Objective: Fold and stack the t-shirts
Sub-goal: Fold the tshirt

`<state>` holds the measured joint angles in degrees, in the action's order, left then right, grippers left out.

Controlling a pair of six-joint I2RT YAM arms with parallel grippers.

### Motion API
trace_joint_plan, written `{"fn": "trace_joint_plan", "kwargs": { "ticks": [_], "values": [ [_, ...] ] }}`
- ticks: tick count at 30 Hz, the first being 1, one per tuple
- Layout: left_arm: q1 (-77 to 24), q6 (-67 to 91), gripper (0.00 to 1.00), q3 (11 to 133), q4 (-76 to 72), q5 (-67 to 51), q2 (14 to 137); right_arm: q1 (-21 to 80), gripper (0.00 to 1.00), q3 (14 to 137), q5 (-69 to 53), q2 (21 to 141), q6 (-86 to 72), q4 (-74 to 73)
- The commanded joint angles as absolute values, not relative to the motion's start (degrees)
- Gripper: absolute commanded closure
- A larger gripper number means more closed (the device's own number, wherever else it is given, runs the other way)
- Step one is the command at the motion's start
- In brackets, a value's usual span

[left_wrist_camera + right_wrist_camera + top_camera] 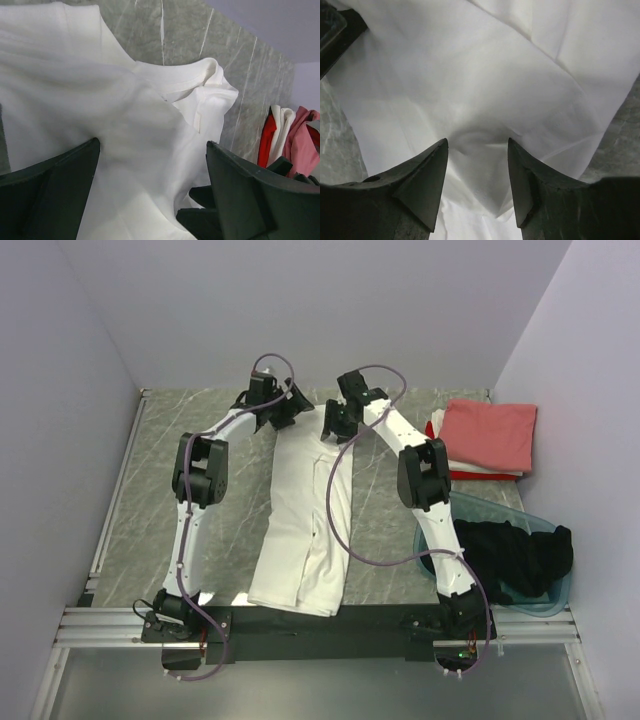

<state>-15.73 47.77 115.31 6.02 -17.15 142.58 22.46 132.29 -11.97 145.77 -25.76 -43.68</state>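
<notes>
A large white t-shirt (300,530) lies as a long folded strip down the middle of the table, collar (200,80) at the far end. My left gripper (290,410) hovers over that far end, open wide, with only cloth beneath it (152,150). Beside it, my right gripper (335,425) is over the same end. Its jaws stand apart, with a small pucker of white cloth (477,142) between the tips. A folded salmon-pink t-shirt (490,432) tops a stack at the back right, with red and white ones (470,473) under it. A black t-shirt (515,555) lies crumpled in the tub.
The translucent teal tub (490,505) sits at the right, close to my right arm's base. The folded stack (295,145) lies to the right of the collar. Grey marble tabletop (170,500) shows left of the white shirt. Walls close in on three sides.
</notes>
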Motion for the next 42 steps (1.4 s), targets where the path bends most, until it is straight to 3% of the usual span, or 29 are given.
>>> {"fn": "trace_joint_plan", "kwargs": {
  "ticks": [1, 5, 13, 20, 23, 34, 38, 42],
  "values": [
    [-14.3, 47.7, 0.05, 119.0, 5.8, -17.1, 144.8, 22.1, 0.40, 136.1, -13.4, 146.5, -25.1, -43.3],
    [-14.0, 46.8, 0.03, 119.7, 3.3, -17.5, 144.5, 22.1, 0.39, 133.7, -14.2, 141.8, -23.3, -39.7],
    [-14.0, 44.4, 0.01, 122.9, 2.4, -17.8, 136.3, 23.6, 0.34, 109.5, -9.5, 117.8, -21.5, -27.4],
    [-15.9, 41.4, 0.01, 99.6, -3.7, -12.8, 116.1, 29.2, 0.32, 91.9, -1.9, 98.7, -21.2, -27.3],
    [-19.0, 38.4, 0.01, 89.2, -5.2, -8.0, 107.4, 34.7, 0.32, 78.5, 1.8, 90.8, -23.2, -25.1],
    [-24.7, 41.7, 0.01, 61.7, 2.8, 3.5, 82.5, 58.3, 0.38, 51.0, 12.8, 65.2, -37.4, -25.2],
    [-26.9, 43.8, 0.01, 55.0, 11.2, 9.2, 75.2, 67.1, 0.48, 43.3, 13.3, 62.5, -43.5, -24.7],
    [-27.0, 45.5, 0.01, 49.0, 14.1, 10.4, 66.6, 73.8, 0.50, 43.5, 16.3, 66.2, -47.5, -25.8]
  ]
}}
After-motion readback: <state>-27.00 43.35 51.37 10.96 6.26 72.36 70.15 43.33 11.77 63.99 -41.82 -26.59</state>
